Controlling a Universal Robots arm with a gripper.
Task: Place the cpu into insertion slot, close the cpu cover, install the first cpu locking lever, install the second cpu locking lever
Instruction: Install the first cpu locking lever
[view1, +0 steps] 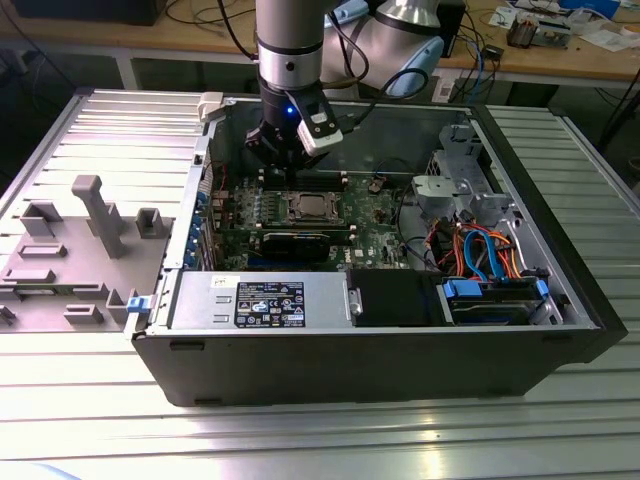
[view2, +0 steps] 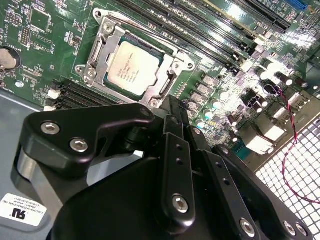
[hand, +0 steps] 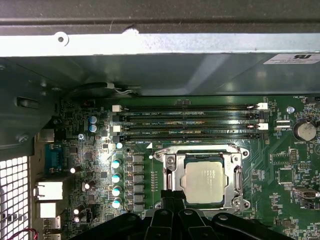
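Green motherboard (hand: 280, 175): hand (hand: 171, 200) closed, empty, just beside seated cpu (hand: 204, 181).

A ribbed metal table (view1: 560, 400) of long silvery slats filled the foreground in the exterior view; strong light washed its near left corner almost white, while the slats toward its far right edge lay duller and grey; behind its far edge ran a wooden workbench (view1: 560, 62) with a pale top, standing on a white leg (view1: 125, 70); loose cables (view1: 210, 15) and scattered papers (view1: 600, 35) cluttered that bench; the space beneath it was dark.
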